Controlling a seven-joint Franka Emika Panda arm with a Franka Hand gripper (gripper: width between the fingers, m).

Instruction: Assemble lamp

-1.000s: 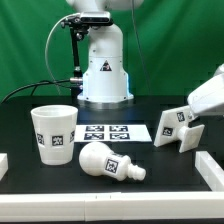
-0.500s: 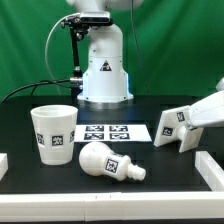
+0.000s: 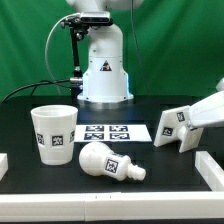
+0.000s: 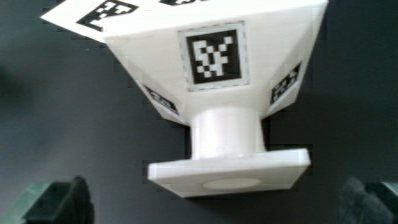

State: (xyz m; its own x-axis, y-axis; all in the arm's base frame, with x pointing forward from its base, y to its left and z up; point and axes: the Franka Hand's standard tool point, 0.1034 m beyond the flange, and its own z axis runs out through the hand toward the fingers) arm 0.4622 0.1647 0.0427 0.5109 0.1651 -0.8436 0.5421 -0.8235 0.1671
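The lamp base (image 3: pixel 176 126), a white blocky wedge with tags, lies on the black table at the exterior view's right. In the wrist view the base (image 4: pixel 214 70) fills the picture, with its tagged wedge, round neck and flat end plate. My gripper (image 3: pixel 203 120) reaches in from the exterior view's right, right by the base. It is open (image 4: pixel 217 205), with a dark finger (image 4: pixel 54 200) on each side of the end plate, not touching it. The cup-shaped shade (image 3: pixel 54 133) stands upright at the left. The bulb (image 3: pixel 108 161) lies on its side in front.
The marker board (image 3: pixel 105 131) lies flat between the shade and the base. The robot pedestal (image 3: pixel 104 70) stands behind it. White blocks sit at the table's front left (image 3: pixel 4 165) and front right (image 3: pixel 210 170).
My arm has come down toward the base since a second ago. It is still moving slowly. The parts have not moved.
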